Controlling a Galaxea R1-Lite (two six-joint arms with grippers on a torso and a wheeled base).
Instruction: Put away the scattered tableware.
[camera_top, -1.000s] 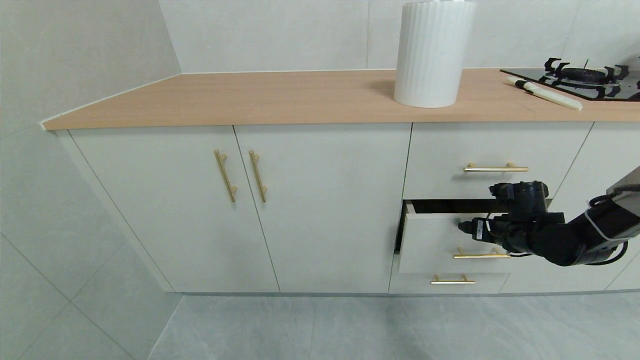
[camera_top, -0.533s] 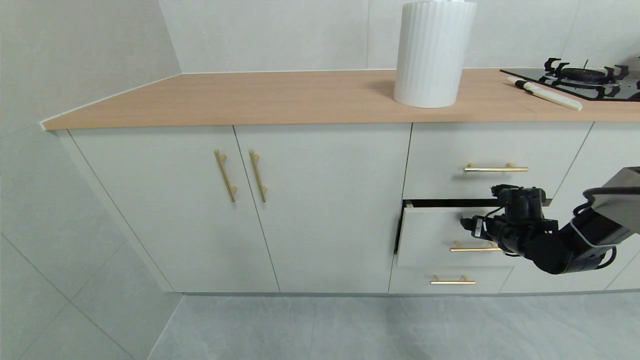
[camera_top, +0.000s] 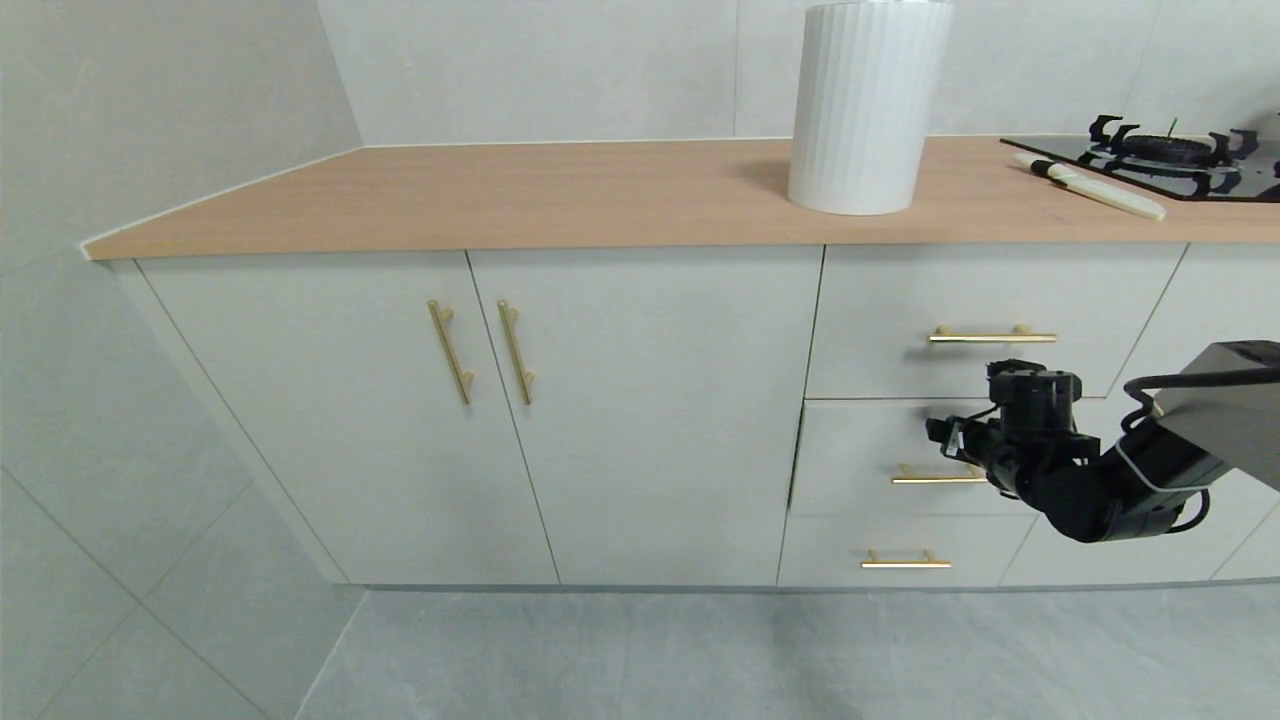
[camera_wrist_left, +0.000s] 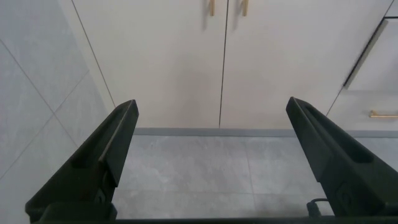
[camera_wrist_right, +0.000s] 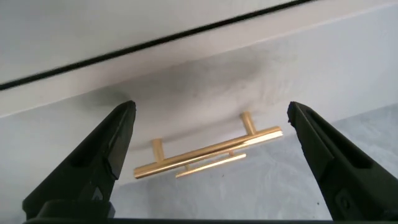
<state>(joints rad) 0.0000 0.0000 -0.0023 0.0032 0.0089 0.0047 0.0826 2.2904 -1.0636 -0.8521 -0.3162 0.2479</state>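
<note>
Your right claw (camera_wrist_right: 211, 112) gapes wide, empty, before the slightly open middle drawer (camera_top: 870, 450); at two o'clock, a knife (camera_top: 1090, 188) lies unstowed on the counter (camera_top: 500, 200).

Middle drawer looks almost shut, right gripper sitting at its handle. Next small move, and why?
Probably push the middle drawer the last bit shut with the right gripper. The drawer front still stands out a little from its neighbours, and the gripper is open in front of the handle, gripping nothing. A knife lies on the countertop by the stove.
</note>
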